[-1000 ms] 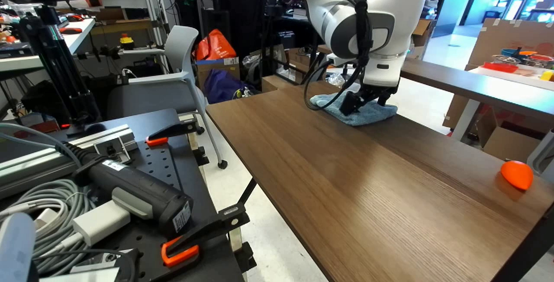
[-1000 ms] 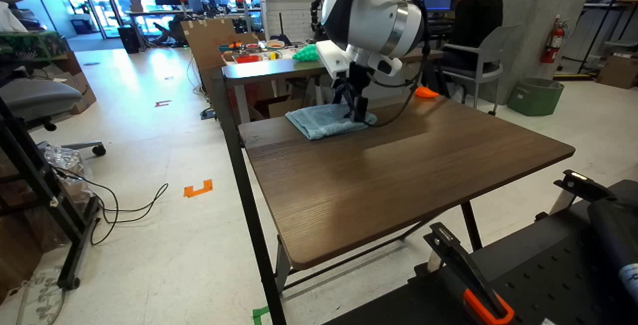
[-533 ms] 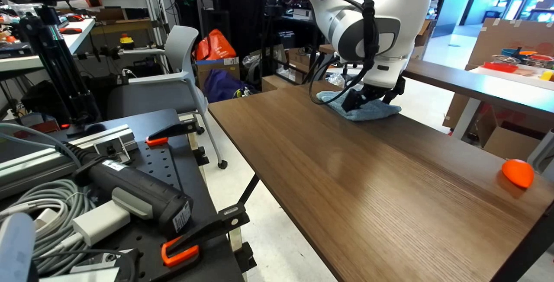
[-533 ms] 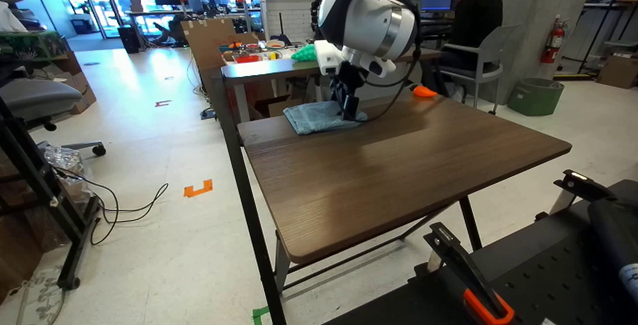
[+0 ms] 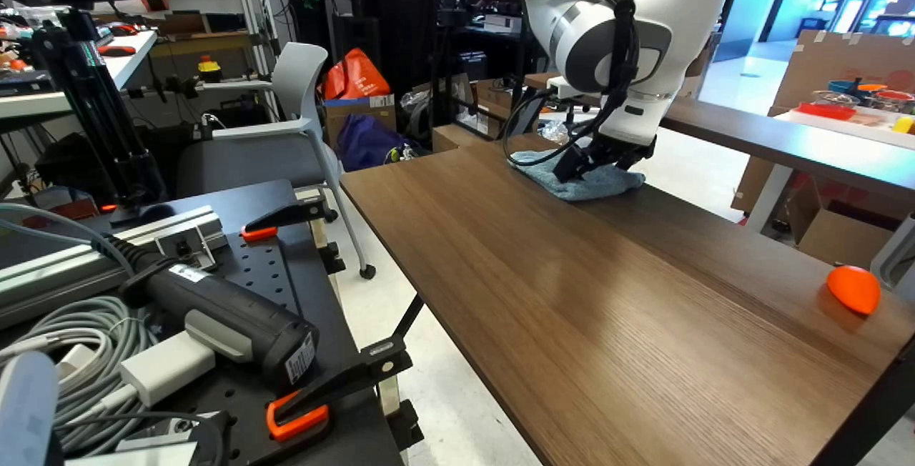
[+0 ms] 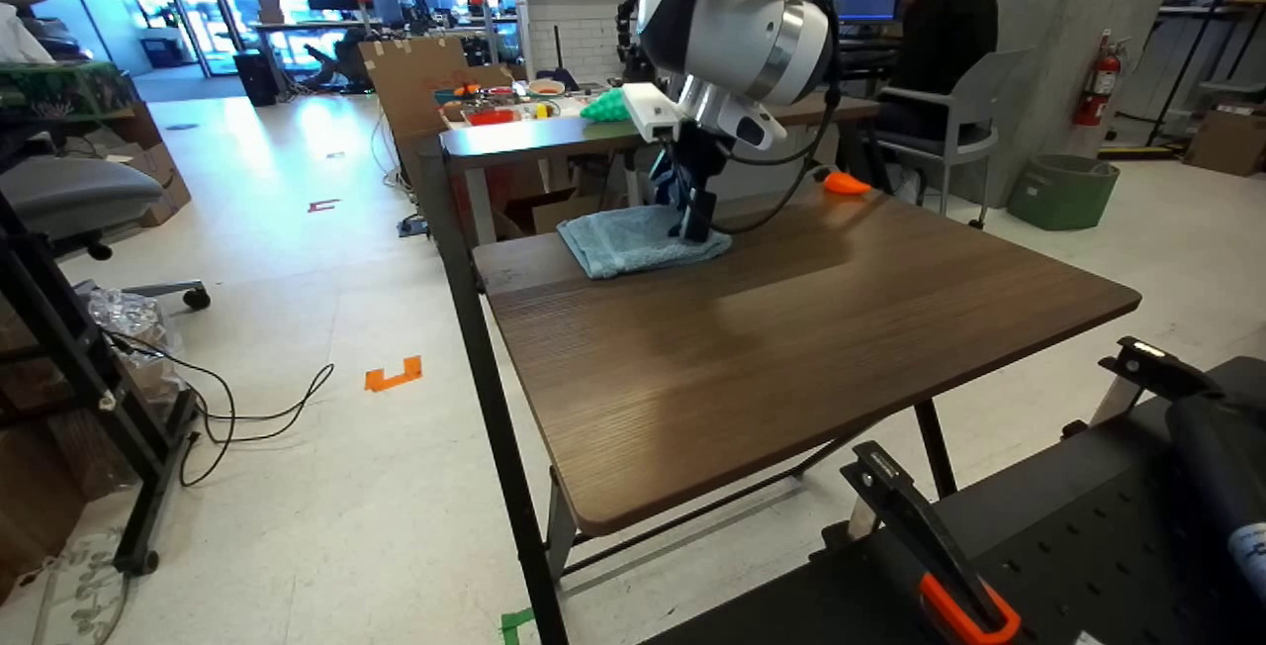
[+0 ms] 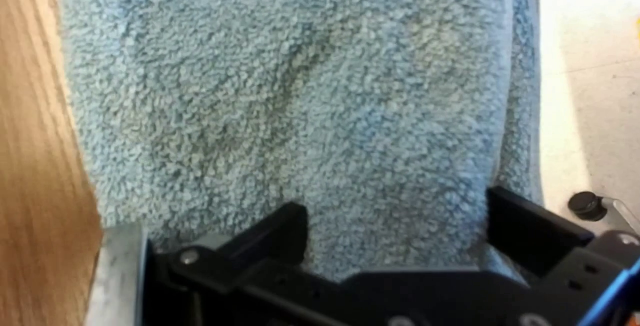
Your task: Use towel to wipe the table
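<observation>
Wrist view: claw (image 7: 397, 211) wide, jaws well apart, towel (image 7: 300, 106) showing between them, no pinch visible. Towel lies folded on the worktop (image 6: 841, 328), near its edge; most of it stretches ahead of the claw, roughly square, no clear long axis. Both exterior views put the claw over one end. Coming wipe probably hinges on pressing down enough to drag it along.

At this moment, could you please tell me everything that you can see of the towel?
The towel is light blue-grey, with a looped, terry-like pile, pale edge bands and faint brownish patches. It is folded, with layers showing at one side, and slightly creased. It lies on the brown table, close to its edge. The gripper, jaws apart, touches it from above, hiding part of it.
</observation>
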You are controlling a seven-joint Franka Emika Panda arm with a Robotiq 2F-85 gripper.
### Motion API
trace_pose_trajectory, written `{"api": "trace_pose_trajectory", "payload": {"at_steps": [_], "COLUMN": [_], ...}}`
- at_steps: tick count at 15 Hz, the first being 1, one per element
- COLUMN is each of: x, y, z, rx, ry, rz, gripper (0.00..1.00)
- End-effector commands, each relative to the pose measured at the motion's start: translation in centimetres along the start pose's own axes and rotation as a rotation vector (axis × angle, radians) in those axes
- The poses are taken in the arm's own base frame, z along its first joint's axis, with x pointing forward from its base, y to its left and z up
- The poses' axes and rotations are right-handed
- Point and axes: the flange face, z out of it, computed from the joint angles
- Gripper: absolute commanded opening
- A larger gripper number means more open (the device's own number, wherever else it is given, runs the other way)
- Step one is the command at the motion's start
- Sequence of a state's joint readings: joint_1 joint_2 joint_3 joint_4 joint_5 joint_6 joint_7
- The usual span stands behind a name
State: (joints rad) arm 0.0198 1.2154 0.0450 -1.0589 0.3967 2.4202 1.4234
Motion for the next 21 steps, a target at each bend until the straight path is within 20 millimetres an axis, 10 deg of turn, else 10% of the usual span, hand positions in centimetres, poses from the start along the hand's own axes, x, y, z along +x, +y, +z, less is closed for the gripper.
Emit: {"api": "trace_pose_trajectory", "payload": {"at_steps": [1,12,21], "x": [-0.3,4.7,-0.4], "y": [2.7,8.8,9.3], "z": [-1.8,-12.0,-7.8], "rx": [-0.124,-0.254,-0.126], "ry": [0.031,0.217,0.184], "rz": [-0.114,-0.470,-0.450], "gripper": [1.00,1.00,1.00]}}
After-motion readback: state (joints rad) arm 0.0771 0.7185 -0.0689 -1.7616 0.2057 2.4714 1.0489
